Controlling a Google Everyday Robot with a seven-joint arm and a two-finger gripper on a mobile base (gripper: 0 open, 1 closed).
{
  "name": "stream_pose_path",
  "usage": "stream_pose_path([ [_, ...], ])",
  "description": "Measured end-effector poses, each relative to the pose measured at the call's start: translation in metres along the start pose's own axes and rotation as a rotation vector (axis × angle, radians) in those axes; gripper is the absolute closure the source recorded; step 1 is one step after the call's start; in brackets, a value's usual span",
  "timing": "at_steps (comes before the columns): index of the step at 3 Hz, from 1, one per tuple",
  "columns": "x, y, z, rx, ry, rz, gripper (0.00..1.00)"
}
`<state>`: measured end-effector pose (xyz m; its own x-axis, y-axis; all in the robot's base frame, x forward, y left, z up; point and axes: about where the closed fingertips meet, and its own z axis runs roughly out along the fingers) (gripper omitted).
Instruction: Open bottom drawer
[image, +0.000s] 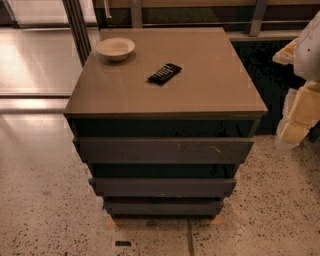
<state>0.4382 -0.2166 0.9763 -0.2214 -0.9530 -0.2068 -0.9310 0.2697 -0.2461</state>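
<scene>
The robot's pale cream and white gripper (300, 115) hangs at the 3 o'clock edge of the camera view, beside the right flank of the cabinet and well above its top. It is wide open.

The bottom drawer (162, 207), a plain dark grey slab front without a handle, sits at 6 o'clock under the cabinet's other two fronts, just above the speckled stone floor (45, 210). It looks fully pushed in. Above it are the plain middle front (162, 186) and the wide top front with pale scratch marks (162, 150).

From the gripper, the bottom drawer lies toward 8 o'clock, well apart and much lower. Its long axis runs from 9 to 3 o'clock, so the pull would likely run toward 6 o'clock, out at the camera. The single arm would have to drop and swing left first, probably to catch the front's upper edge.

On the tan glossy cabinet top (215, 90), a shallow cream bowl (115, 48) rests at 11 o'clock and a black remote control (164, 73) near the centre.
</scene>
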Motion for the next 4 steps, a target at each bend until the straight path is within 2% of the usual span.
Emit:
stream_pose_path([
  [2, 0.001, 0.002, 0.006, 0.028, -0.024, 0.019, 0.0],
  [3, 0.006, 0.032, 0.055, 0.001, -0.136, 0.094, 0.0],
  [4, 0.012, 0.08, 0.144, -0.117, -0.314, 0.19, 0.0],
])
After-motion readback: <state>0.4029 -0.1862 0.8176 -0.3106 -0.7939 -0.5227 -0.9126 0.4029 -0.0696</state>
